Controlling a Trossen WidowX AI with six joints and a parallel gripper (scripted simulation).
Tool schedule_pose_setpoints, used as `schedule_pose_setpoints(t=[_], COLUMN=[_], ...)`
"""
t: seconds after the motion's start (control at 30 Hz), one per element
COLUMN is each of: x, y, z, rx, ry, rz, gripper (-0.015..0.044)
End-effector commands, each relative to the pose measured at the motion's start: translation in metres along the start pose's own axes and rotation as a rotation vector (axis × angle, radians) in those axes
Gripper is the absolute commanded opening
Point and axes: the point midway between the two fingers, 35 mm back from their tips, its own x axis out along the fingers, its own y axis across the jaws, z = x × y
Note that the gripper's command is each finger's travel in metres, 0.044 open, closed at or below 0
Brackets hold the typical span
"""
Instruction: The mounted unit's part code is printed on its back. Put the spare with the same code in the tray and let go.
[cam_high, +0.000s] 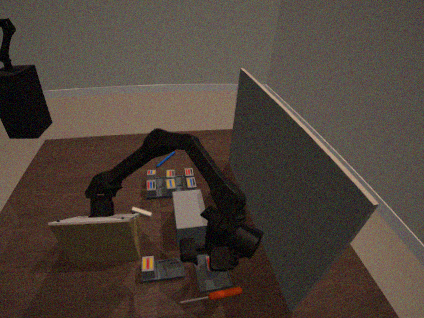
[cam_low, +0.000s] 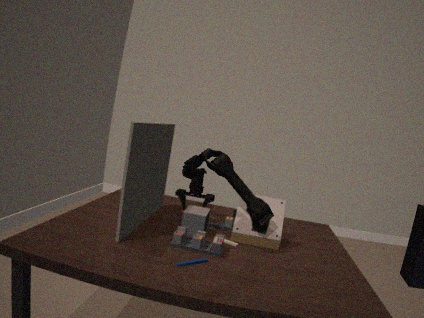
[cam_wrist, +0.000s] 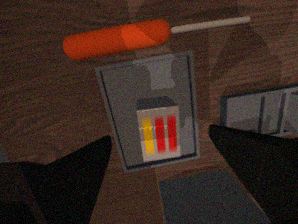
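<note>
The gripper (cam_wrist: 155, 165) has its fingers wide open and holds nothing, and the spare (cam_wrist: 157, 131) with yellow and red stripes sits in the tray (cam_wrist: 112, 100) by the table's near edge, beside the orange screwdriver (cam_wrist: 117, 39).

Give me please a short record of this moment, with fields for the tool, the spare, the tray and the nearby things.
tool: tool open, holds nothing
spare: spare with one yellow and two red stripes, lying in the tray
tray: grey tray, below the tool
nearby: orange screwdriver beyond the tray
</note>
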Motion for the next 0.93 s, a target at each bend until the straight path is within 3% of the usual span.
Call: schedule_pose_setpoints(t=[0.0,0.13,0.9], x=[-0.049,-0.087,-0.087], y=[0.002,-0.004,-0.001], z=[0.005,0.002,0.006], rx=[-0.001,0.0,0.003], ry=[-0.016,-0.013,-0.023], rz=[0.022,0.022,0.046], gripper=[0.044,0.044,0.044])
